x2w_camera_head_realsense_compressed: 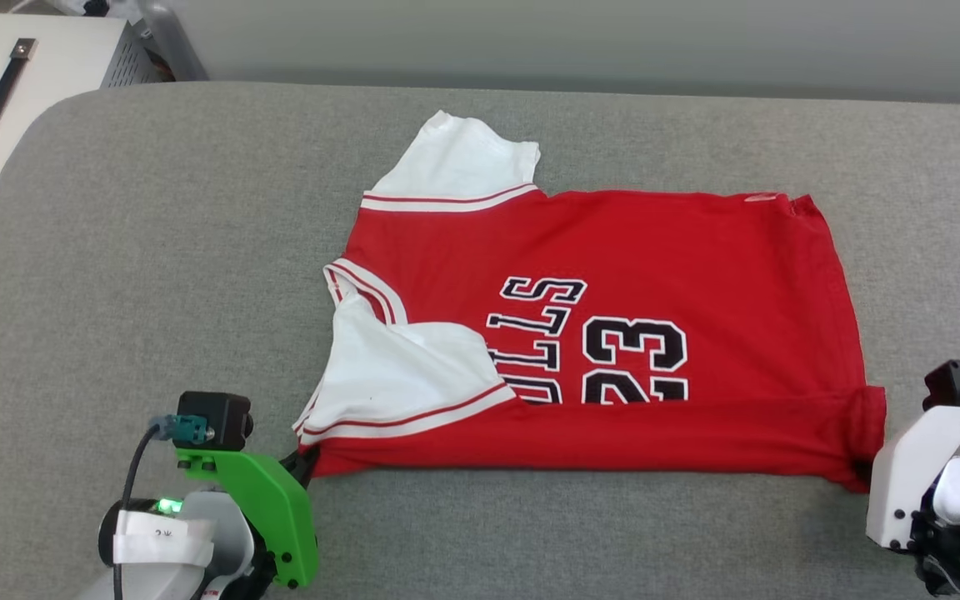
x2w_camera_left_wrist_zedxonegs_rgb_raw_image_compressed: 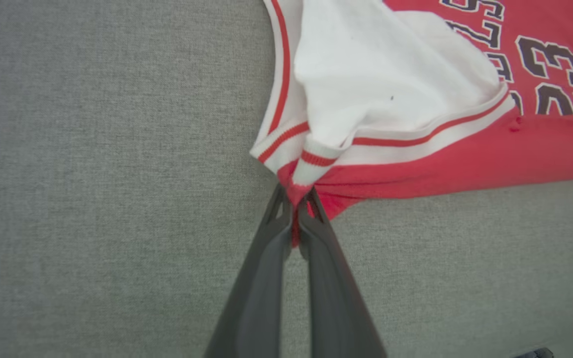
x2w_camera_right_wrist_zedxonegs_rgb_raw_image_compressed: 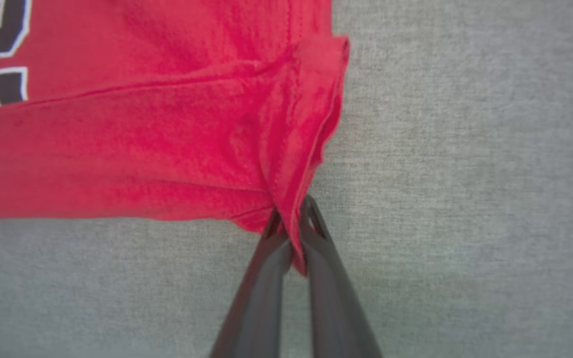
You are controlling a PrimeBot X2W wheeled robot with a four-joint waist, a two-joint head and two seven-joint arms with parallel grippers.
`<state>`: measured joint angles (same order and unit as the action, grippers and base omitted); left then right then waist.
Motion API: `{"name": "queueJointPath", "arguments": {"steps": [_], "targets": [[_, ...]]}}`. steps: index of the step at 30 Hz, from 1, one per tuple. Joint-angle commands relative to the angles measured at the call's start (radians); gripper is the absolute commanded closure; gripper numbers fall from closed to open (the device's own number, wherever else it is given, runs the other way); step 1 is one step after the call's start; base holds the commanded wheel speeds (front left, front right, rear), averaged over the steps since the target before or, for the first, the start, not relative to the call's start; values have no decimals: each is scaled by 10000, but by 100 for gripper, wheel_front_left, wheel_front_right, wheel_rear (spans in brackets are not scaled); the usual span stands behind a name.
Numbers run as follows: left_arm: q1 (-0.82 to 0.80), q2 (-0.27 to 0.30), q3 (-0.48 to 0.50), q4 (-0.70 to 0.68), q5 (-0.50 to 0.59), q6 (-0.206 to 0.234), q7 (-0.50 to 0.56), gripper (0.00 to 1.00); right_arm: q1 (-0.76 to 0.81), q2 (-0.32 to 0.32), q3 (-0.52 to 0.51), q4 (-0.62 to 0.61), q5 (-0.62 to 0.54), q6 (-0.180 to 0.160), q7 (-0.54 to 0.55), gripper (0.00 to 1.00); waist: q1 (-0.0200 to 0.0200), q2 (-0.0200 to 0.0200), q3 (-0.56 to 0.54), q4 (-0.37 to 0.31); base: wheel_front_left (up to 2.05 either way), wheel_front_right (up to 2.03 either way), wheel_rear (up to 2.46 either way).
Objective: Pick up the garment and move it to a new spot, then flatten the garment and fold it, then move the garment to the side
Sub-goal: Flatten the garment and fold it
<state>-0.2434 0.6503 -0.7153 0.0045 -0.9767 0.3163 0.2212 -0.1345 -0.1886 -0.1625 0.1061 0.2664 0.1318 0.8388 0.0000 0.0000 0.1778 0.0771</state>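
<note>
The garment, a red jersey with white sleeves and black "23" lettering, lies sideways on the grey table, its near edge folded up over part of the print. My left gripper is shut on the garment's near left corner by the white sleeve; the left wrist view shows my left gripper pinching red-and-white striped trim. My right gripper is shut on the near right corner at the hem. In the right wrist view my right gripper clamps the red hem fold.
The grey padded table reaches out on all sides of the shirt. A white box with a black handle stands beyond the table's far left corner. A pale wall runs along the back.
</note>
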Motion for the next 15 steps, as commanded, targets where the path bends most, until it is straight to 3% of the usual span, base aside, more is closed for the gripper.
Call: {"name": "queueJointPath", "arguments": {"steps": [1,15], "targets": [[224,66,-24,115,-31,-17,30,100,292,-137,-97,-74,135,-11,122,100,0,0,-333,-56,0,0,0],[1505,531,-451,-346,-185,196,260,100,2154,-155,-732,-1773,783,-11,1259,100,0,0,-1139,26,0,0,0]]}}
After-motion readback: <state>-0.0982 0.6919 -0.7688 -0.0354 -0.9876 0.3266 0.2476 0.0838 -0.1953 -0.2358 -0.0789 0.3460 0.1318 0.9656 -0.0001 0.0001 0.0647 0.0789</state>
